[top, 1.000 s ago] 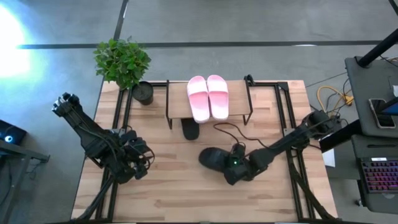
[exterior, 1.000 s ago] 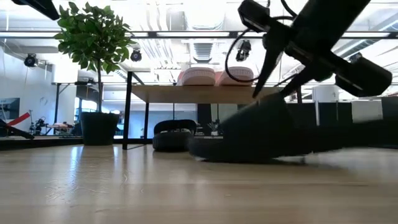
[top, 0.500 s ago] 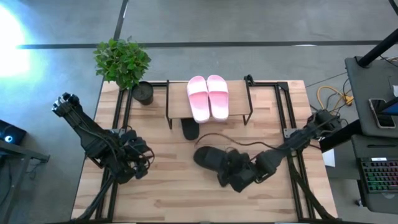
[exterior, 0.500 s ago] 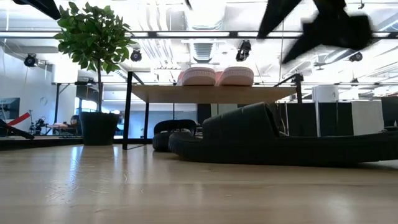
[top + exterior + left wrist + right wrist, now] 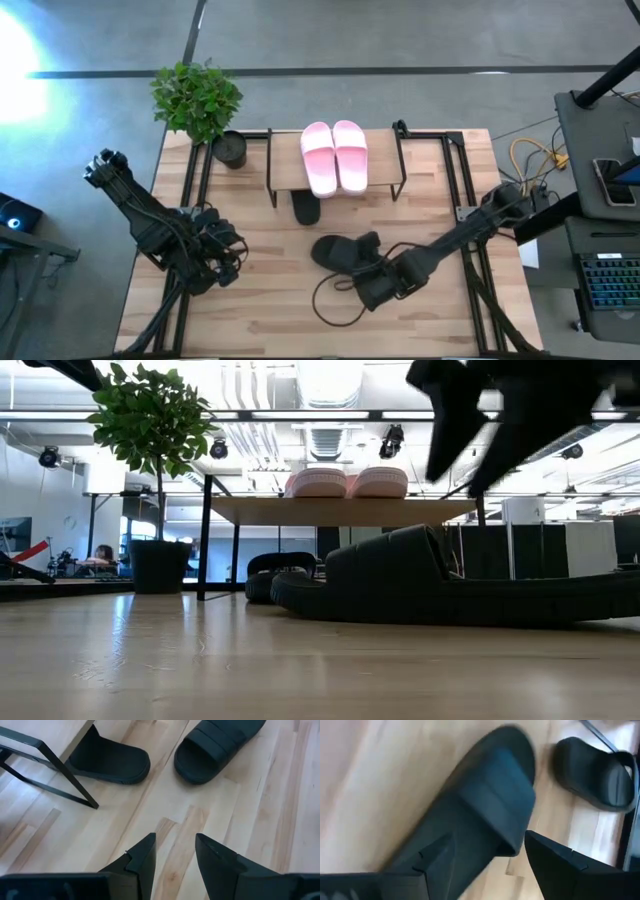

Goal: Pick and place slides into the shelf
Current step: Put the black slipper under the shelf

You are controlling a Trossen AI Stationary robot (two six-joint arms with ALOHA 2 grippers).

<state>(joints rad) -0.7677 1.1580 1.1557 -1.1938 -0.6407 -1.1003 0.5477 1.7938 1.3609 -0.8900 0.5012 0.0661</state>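
The pink slides (image 5: 335,155) lie side by side on the plank top of the shelf (image 5: 285,168). One black slide (image 5: 306,208) rests on the table under the shelf, its end sticking out toward the near edge. The other black slide (image 5: 340,252) lies flat on the table in front of the shelf, sole down (image 5: 440,585). My right gripper (image 5: 368,283) hangs open above this slide's near end (image 5: 480,810), clear of it in the low view (image 5: 460,478). My left gripper (image 5: 225,262) waits open over the table's left half (image 5: 175,852).
A potted plant (image 5: 228,148) stands at the far left corner beside the shelf. A black cable (image 5: 335,300) loops in the air by the right arm's gripper. Bare wood stretches along the near edge (image 5: 300,335) and between the two arms.
My right gripper has let go of the black slide, risen off it and drawn back a little toward the near edge. The slide, tipped and moving a second ago, has slid slightly toward the table's left and now lies flat. The cable has dropped into a loop.
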